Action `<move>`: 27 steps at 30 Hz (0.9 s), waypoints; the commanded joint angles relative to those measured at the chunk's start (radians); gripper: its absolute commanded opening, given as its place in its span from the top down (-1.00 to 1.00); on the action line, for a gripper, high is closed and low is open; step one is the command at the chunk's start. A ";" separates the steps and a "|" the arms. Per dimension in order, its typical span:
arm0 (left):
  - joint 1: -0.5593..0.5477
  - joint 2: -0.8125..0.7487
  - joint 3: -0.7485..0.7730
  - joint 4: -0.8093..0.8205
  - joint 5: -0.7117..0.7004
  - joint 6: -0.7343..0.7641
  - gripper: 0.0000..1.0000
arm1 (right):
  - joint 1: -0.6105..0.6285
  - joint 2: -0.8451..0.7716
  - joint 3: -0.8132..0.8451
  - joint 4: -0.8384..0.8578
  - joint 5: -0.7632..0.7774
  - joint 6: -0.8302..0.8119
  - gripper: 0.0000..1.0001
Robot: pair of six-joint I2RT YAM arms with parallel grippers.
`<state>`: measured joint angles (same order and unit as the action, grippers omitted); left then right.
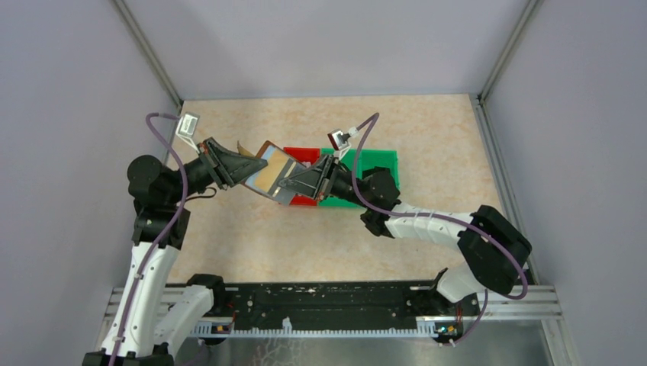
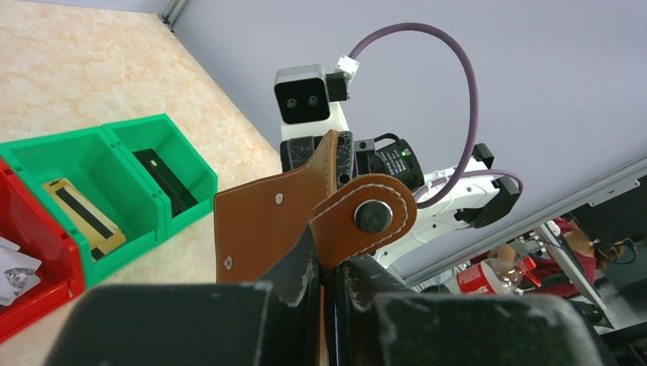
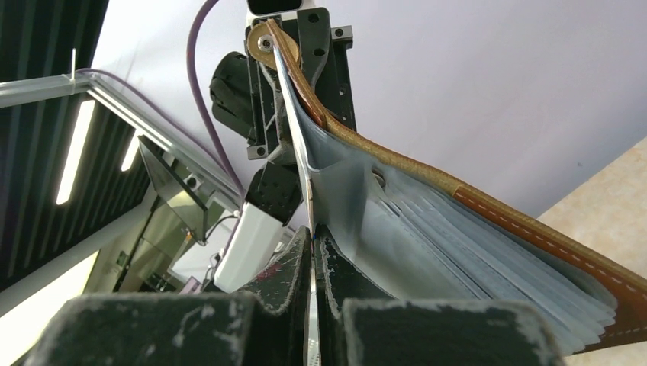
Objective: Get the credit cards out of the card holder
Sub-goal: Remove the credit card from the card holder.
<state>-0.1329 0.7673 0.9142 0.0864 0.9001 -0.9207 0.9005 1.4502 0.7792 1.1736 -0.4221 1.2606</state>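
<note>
The card holder (image 1: 268,172) is lifted above the counter (image 1: 305,244), in the air between the two arms, over and beyond the left side of the red bin (image 1: 302,155). It is open like a fan: brown leather outside and pale grey-blue clear pockets (image 3: 427,252) inside.

The left gripper (image 2: 328,278) is clenched on the leather edge of the holder, just below the round snap tab (image 2: 372,216). The right gripper (image 3: 313,255) comes from the opposite side. Its fingers are pressed fully together on a thin pale sheet (image 3: 308,191) at the open edge of the holder. I cannot tell if this sheet is a card or only one of the clear pockets.

Two bins stand on the counter, touching side by side. The green bin (image 2: 107,131) has two compartments. In the compartment next to the red bin lies one gold credit card (image 2: 80,215) with a dark stripe, flat on the bottom. In the other compartment lies a dark card (image 2: 162,179), also flat. In the red bin, the left wrist view shows only a corner, and in it there is crumpled whitish paper (image 2: 15,271). From the top view the contents of both bins are hidden mostly by the holder and the right arm.
</note>
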 commanded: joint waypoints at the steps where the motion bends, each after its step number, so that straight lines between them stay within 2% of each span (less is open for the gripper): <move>1: -0.001 -0.010 0.032 0.062 0.021 -0.017 0.88 | -0.001 -0.018 0.000 0.092 0.046 -0.002 1.00; 4: -0.001 -0.010 0.038 0.059 0.018 -0.006 1.00 | -0.001 -0.019 -0.008 0.095 0.049 -0.001 1.00; 21: 0.001 -0.008 0.066 0.046 -0.006 0.007 1.00 | 0.009 -0.027 -0.038 0.118 0.051 -0.002 0.98; 27: 0.001 -0.008 0.069 0.047 -0.009 0.000 1.00 | 0.009 0.010 -0.038 0.225 0.042 0.055 0.53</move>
<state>-0.1329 0.7712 0.9379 0.0898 0.8986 -0.9127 0.9016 1.4487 0.7326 1.2591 -0.3889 1.2816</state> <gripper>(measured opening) 0.060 0.178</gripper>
